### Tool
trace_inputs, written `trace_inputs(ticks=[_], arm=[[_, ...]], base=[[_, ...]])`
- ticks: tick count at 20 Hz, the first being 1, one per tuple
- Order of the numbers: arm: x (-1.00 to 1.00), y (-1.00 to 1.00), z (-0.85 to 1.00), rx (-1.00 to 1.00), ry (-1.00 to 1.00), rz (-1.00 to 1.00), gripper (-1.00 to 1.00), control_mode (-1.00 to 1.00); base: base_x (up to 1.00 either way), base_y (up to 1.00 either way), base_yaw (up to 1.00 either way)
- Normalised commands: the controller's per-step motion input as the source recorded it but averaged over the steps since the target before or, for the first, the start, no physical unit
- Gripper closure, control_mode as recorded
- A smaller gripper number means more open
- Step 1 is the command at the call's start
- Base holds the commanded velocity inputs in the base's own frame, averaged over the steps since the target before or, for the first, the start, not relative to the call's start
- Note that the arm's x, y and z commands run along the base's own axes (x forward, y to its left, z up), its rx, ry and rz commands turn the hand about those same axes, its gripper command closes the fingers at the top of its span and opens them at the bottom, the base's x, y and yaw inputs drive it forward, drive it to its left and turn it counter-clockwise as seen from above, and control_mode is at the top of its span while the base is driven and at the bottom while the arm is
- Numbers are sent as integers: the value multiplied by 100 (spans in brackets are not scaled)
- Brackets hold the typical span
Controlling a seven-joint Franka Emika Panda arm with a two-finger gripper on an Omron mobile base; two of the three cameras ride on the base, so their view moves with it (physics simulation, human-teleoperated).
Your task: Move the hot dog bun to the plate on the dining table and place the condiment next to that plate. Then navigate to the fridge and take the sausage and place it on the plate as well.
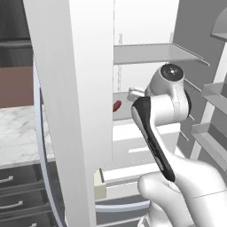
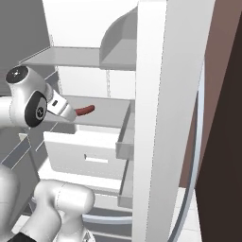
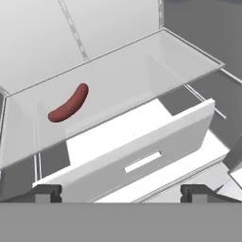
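Inside the opened grey stainless fridge, the small dark red-brown curved sausage is seen lying on a clear glass shelf, just above a white pull-out drawer with a slot handle. The white arm's two-finger gripper is held in front of that shelf with its jaws spread wide and nothing between them; the sausage lies beyond the finger tips, apart from them and off to one side of the gripper's line. In the right base view the sausage is seen just past the end of the hand, on the same shelf; in the left base view a red sliver of it is seen beside the fridge's white door edge. The drive to the fridge is judged done, with its doors already open. The sausage is not yet grasped, and its carry to the plate is judged to remain. Whether the bun and condiment are placed cannot be told from here
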Motion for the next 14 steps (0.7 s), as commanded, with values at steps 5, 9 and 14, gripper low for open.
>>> trace_inputs(ticks=[5, 9, 14], arm=[[23, 1, -33, -4, 6, 0, -100, -100], [49, 12, -22, 0, 14, -1, -100, -100], [53, 17, -17, 0, 14, -4, -100, -100]], base=[[0, 0, 0], [0, 0, 0], [0, 0, 0]])
